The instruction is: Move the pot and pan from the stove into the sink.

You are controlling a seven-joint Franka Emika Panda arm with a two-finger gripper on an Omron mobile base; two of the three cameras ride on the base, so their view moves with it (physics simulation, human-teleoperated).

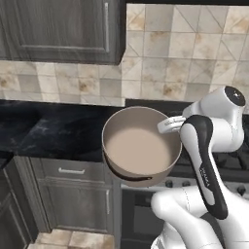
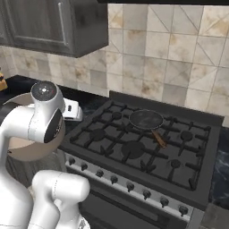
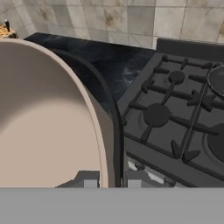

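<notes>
The tan pot (image 1: 138, 148) hangs in the air, tilted, over the counter's front edge just left of the stove (image 2: 147, 147). My gripper (image 1: 164, 126) is shut on its right rim. In the hand view the pot (image 3: 43, 131) bulks large on the left, and my gripper (image 3: 111, 181) pinches its wall, with one fingertip on each side. From the right base view my arm hides most of the pot (image 2: 27, 150). The black pan (image 2: 146, 119) sits on a rear grate with its brown handle pointing forward-right; its edge (image 3: 217, 81) shows in the hand view. The sink is out of view.
A dark marble counter (image 1: 48, 131) runs left of the stove, with grey drawers (image 1: 73, 170) below and a wall cabinet (image 1: 58, 29) above. Knobs (image 2: 129, 187) line the stove front. A small orange item (image 3: 5, 29) stands far left on the counter.
</notes>
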